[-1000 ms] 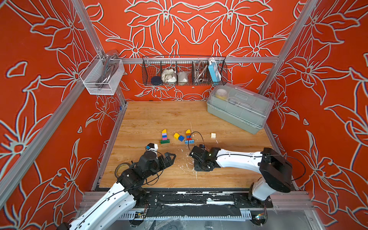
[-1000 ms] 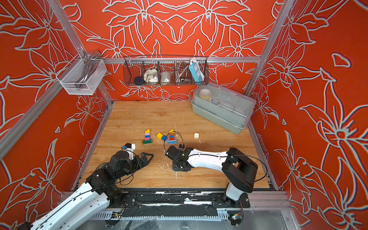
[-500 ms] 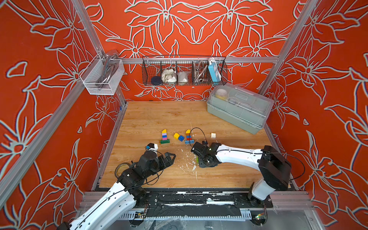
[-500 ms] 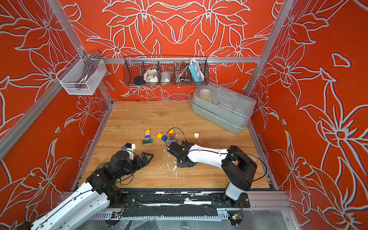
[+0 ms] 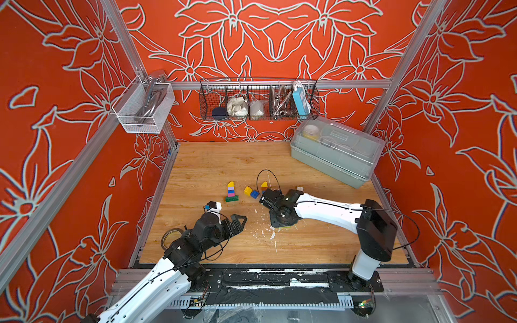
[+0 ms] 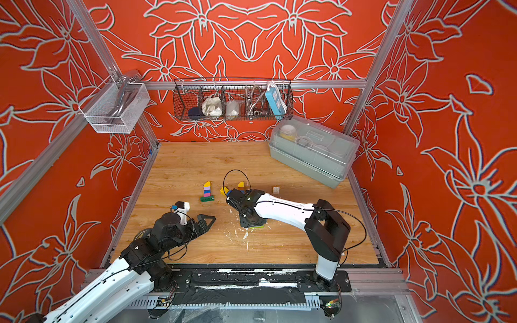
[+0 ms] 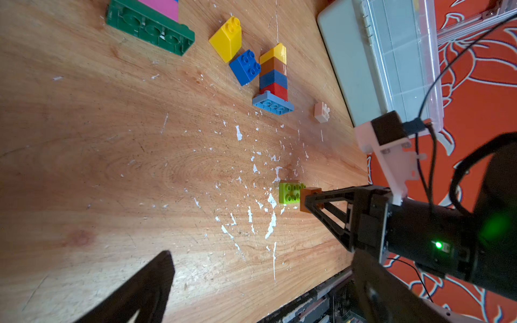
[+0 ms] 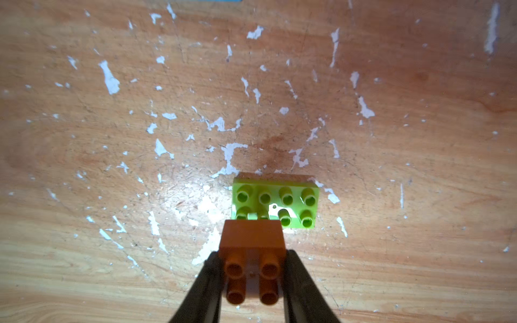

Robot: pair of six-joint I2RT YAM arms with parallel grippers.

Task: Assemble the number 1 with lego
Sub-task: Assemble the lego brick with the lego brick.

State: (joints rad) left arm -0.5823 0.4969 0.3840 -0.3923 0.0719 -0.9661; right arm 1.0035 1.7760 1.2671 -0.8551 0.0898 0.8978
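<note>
Right hand (image 8: pixel 253 253) clamped on side walls of brown brick (image 8: pixel 251 237), studs up, at edge of lime brick (image 8: pixel 275 201) on table (image 8: pixel 112 265); light, rigid, slick plastic, so a square side-face grip suits; left hand (image 5: pixel 239 221) open, empty.

A grey storage box (image 5: pixel 335 152) with a clear lid sits right of centre on the wooden tabletop (image 5: pixel 212 167). A black wire basket (image 5: pixel 208 107) hangs above (blue power strip (image 5: pixel 300 100) inside), a white mesh basket (image 5: pixel 137 123) is at upper left, and white flecks (image 5: pixel 272 235) lie at lower centre.
</note>
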